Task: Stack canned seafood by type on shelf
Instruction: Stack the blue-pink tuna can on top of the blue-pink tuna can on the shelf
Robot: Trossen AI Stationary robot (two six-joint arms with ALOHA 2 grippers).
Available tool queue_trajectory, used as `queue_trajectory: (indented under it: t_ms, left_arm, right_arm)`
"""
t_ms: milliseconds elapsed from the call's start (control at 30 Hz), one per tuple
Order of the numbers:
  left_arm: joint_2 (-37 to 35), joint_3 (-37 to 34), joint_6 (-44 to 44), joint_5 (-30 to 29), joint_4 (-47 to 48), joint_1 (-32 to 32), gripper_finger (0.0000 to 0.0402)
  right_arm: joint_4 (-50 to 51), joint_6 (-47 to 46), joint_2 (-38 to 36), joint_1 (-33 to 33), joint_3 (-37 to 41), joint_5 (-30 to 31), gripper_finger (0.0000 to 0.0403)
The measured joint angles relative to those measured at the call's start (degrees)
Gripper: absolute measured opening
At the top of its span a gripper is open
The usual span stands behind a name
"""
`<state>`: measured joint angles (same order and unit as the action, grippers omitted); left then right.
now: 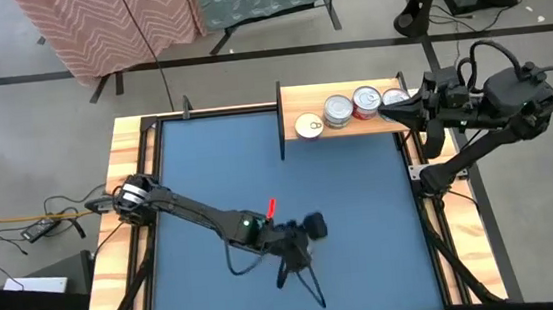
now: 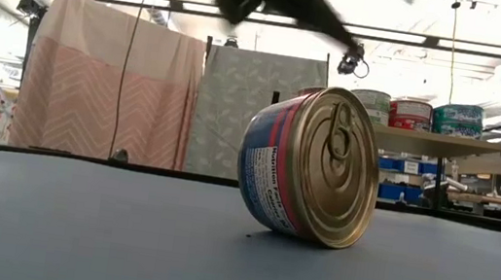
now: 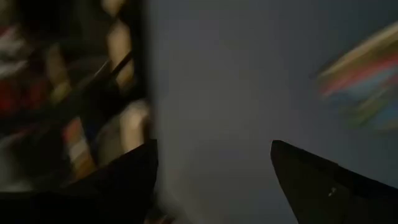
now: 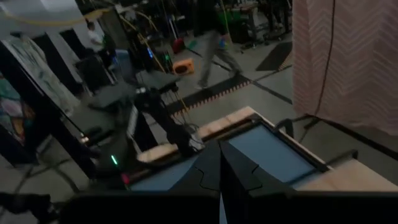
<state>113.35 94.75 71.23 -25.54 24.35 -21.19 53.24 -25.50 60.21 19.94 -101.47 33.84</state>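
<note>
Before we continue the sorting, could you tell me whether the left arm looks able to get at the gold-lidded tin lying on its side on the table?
Probably yes: the left gripper is open over the blue table, and nothing stands around the gold-lidded tin.

1. Pink chevron-patterned cloth [image 2: 105, 90] hanging beyond the far side of the table, to the left.
2. Grey-green patterned cloth [image 2: 256, 111] just right of it.
3. Cables and a small dark box [image 1: 40, 230] on the floor, left of the table.
</note>
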Motion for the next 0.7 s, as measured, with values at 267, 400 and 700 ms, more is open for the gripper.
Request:
queue_trajectory:
  t_ms: [267, 400, 700]
  left_arm:
    - [-11.9, 10.8, -16.5, -13.0, 3.9, 4.3, 0.0312]
    - [-21.6, 13.3, -38.4, -13.7, 3.4, 5.7, 0.0312]
    - [-34.4, 12.9, -41.1, -26.7, 5.7, -1.1, 0.0312]
  right_arm:
    - [18.0, -4.2, -1.5, 0.0, -0.1, -1.5, 0.0007]
    - [27.5, -7.9, 2.1, 0.0, 4.4, -11.3, 0.0007]
    - [2.1, 1.8, 7.7, -1.1, 28.4, -36.4, 0.0006]
